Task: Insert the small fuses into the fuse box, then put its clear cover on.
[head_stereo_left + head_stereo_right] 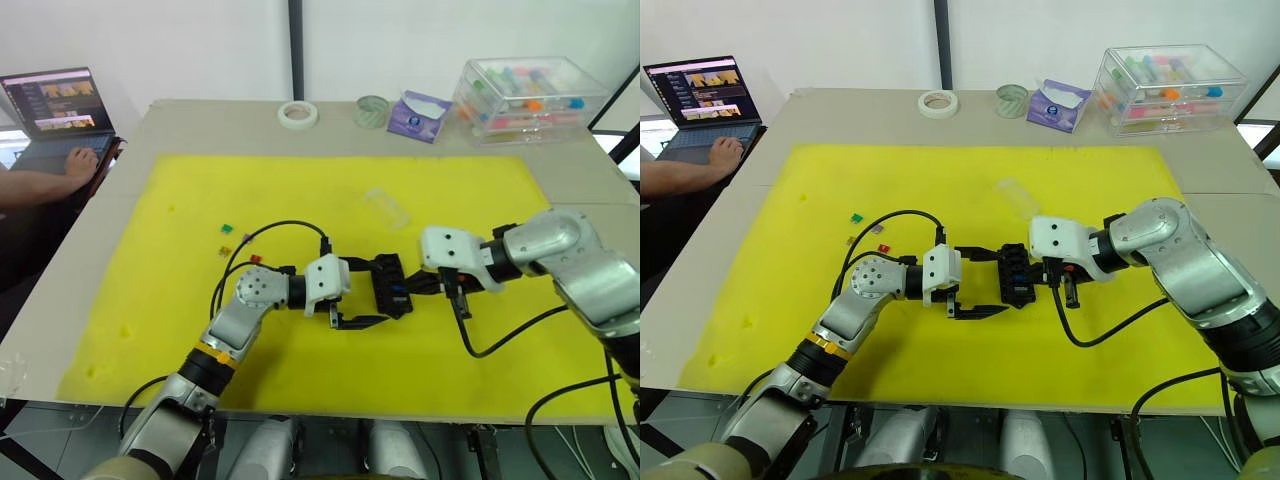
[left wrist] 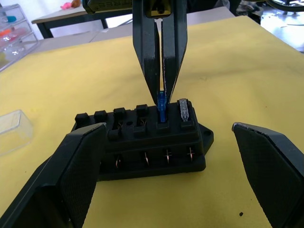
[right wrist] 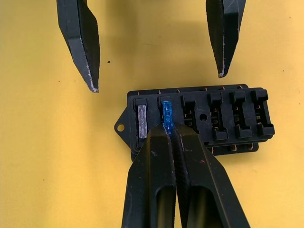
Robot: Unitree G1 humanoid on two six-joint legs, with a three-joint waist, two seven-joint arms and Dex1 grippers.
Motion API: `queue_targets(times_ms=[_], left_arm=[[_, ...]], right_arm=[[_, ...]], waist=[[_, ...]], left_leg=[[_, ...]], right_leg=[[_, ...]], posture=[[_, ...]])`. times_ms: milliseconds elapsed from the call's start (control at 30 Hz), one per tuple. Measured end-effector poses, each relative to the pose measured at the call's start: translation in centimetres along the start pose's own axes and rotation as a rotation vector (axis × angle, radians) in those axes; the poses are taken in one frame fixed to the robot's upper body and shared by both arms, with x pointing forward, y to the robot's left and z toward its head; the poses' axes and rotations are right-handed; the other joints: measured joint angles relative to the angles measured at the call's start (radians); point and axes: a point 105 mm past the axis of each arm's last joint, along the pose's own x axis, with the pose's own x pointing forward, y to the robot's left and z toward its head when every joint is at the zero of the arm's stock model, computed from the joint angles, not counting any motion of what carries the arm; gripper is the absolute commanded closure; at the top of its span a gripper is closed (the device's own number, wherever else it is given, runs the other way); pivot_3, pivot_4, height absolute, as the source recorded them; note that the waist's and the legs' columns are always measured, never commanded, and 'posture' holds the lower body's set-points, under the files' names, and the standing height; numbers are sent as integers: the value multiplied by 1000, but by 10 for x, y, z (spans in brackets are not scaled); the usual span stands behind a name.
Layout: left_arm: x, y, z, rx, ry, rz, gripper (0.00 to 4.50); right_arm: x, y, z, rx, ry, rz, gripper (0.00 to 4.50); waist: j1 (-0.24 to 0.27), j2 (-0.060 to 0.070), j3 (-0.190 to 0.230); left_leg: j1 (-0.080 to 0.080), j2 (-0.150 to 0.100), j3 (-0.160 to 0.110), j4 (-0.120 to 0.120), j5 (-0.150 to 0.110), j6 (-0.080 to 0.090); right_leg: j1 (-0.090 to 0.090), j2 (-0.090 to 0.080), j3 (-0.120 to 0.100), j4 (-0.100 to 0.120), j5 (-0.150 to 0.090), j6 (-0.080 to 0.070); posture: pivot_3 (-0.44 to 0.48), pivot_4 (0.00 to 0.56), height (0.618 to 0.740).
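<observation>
I have the right gripper (image 3: 167, 127) clenched on the blue fuse (image 3: 166, 110), pressing it into the second slot of the fuse box (image 1: 391, 285), beside the grey fuse (image 3: 142, 121) already seated. The box lies near the middle of the yellow mat (image 1: 300, 190). My left gripper (image 2: 173, 156) stands released around the box, I think to steady it. The clear cover (image 1: 386, 207) waits behind.
</observation>
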Motion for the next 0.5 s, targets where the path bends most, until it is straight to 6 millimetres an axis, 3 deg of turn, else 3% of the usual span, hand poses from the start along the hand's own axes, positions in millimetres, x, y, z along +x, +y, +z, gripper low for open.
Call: queue_targets(times_ms=[500], left_arm=[[-1, 0, 0, 1, 3, -6, 48]], right_arm=[[1, -3, 8, -49, 8, 12, 4500]], waist=[[-1, 0, 0]], left_leg=[[0, 0, 0, 0, 0, 0]], right_leg=[[0, 0, 0, 0, 0, 0]], posture=[[0, 150, 740]])
